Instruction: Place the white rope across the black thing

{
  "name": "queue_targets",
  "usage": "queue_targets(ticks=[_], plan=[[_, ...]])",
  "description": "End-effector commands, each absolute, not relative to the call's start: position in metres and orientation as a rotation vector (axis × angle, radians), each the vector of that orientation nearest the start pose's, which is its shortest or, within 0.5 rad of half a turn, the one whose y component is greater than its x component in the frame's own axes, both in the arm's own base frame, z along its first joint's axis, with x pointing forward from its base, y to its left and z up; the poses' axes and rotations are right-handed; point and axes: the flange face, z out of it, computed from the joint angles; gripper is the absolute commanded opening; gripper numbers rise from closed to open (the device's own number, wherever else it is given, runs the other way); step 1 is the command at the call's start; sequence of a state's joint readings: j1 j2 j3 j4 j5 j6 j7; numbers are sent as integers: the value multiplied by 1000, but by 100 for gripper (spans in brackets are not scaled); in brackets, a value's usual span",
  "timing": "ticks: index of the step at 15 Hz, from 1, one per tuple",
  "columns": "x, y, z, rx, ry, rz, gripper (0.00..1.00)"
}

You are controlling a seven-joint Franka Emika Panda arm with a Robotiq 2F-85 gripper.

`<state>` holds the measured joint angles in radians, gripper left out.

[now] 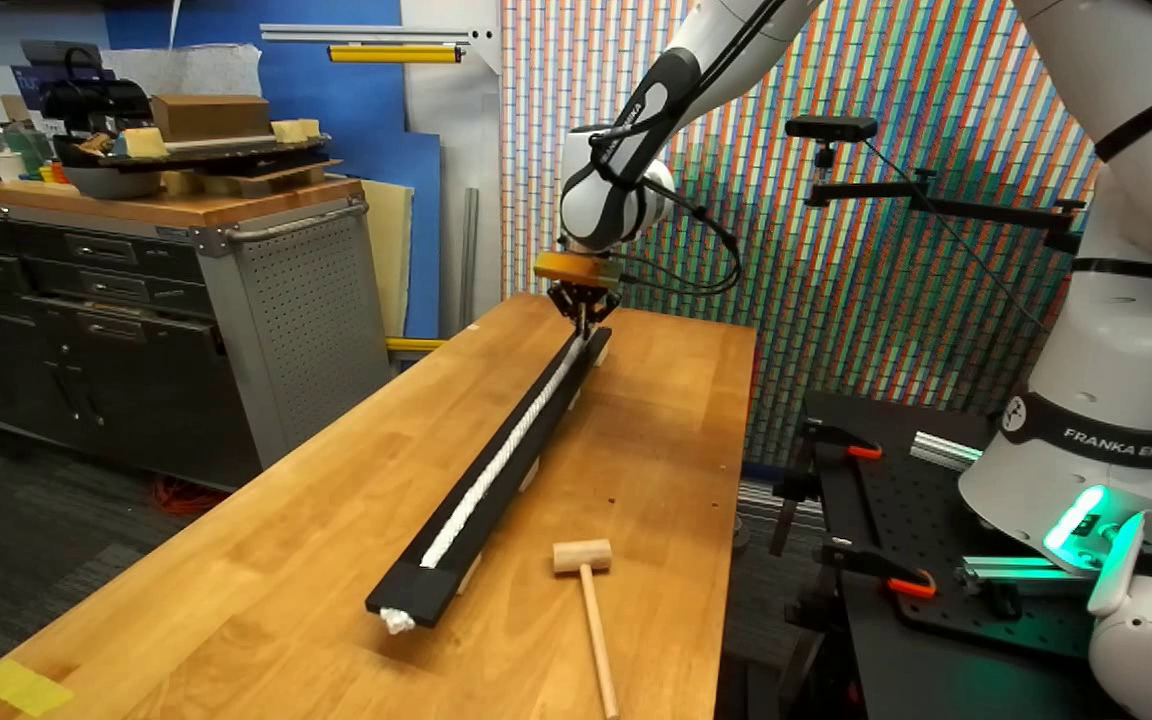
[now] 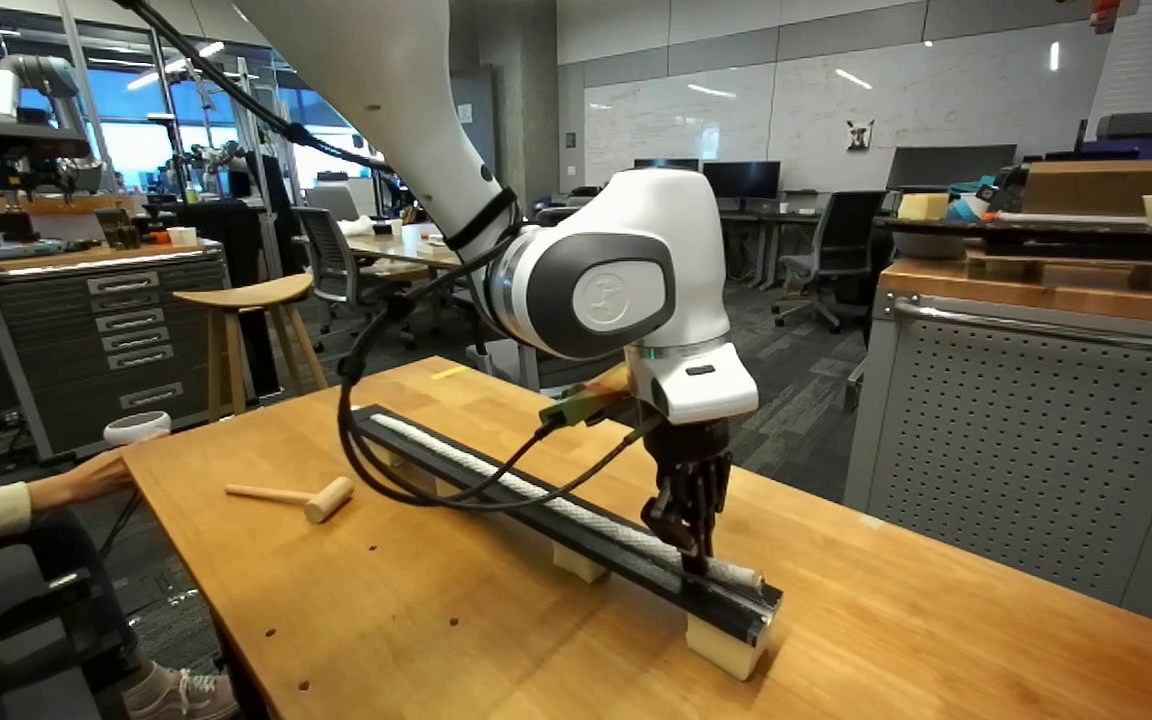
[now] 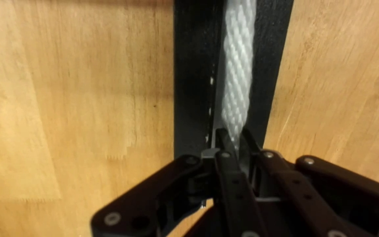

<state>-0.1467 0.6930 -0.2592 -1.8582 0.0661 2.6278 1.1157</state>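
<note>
The white rope (image 1: 502, 455) lies lengthwise along the black bar (image 1: 421, 595), in a channel between its dark edges. Rope (image 2: 586, 516) and bar (image 2: 626, 564) also show in an exterior view, where a short rope end sticks out past the gripper near the bar's end. A white tuft shows under the bar's opposite end. My gripper (image 1: 584, 325) points down at one end of the bar, also seen in an exterior view (image 2: 696, 565). In the wrist view, its fingers (image 3: 234, 141) are shut on the rope (image 3: 239, 59), which narrows between them over the bar (image 3: 194, 75).
A small wooden mallet (image 1: 593, 620) lies on the wooden table (image 1: 676, 420) beside the bar; it also shows in an exterior view (image 2: 328, 500). Pale blocks (image 2: 731, 648) hold the bar above the table. A person's hand (image 2: 101, 475) is near a table corner.
</note>
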Motion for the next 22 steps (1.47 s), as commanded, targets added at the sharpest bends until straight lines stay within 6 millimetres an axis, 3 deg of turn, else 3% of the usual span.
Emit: queue_targets(ticks=[1,5,11,18,22], plan=[[609,-252,164,-2341,2188,-267,3],[607,-247,162,-2333,2188,-263,3],[599,-224,167,-2344,2126,-341,3],[571,-194,164,-2370,2054,-396,3],[557,-198,163,-2367,2087,-411,3]])
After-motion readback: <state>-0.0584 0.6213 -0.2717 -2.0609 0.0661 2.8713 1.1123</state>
